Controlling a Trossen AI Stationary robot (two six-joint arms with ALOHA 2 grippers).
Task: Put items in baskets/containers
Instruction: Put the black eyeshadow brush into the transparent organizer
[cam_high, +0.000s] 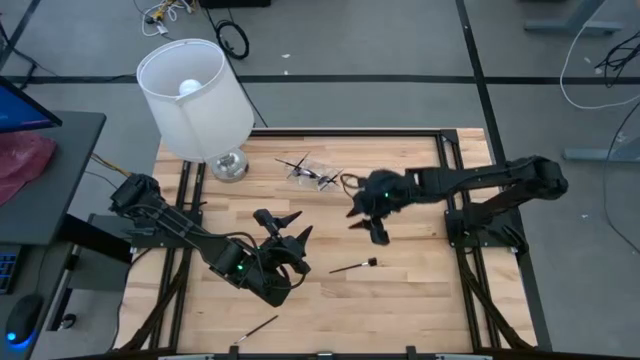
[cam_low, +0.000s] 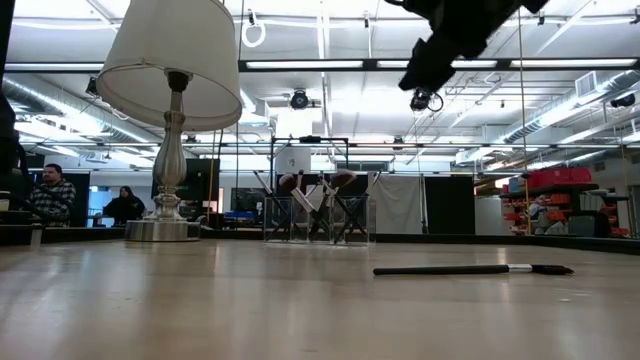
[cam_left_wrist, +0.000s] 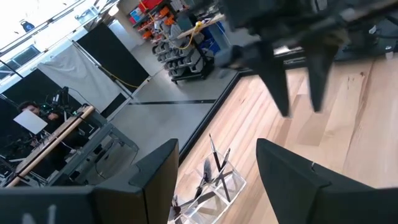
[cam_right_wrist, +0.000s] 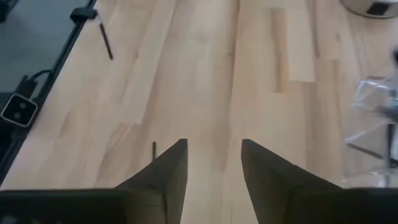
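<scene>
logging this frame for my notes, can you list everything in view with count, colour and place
table: one, light wood, under both arms
lamp: one, white shade on a silver base, far left corner
clear container: one, see-through, far edge beside the lamp, several dark brushes standing in it
loose brushes: two seen, dark handles; one mid-table, one near the front edge
people: two, in the room behind the table
left pincer: one, dark, open, empty, left of centre
right pincer: one, dark, open, empty, raised near the container
</scene>
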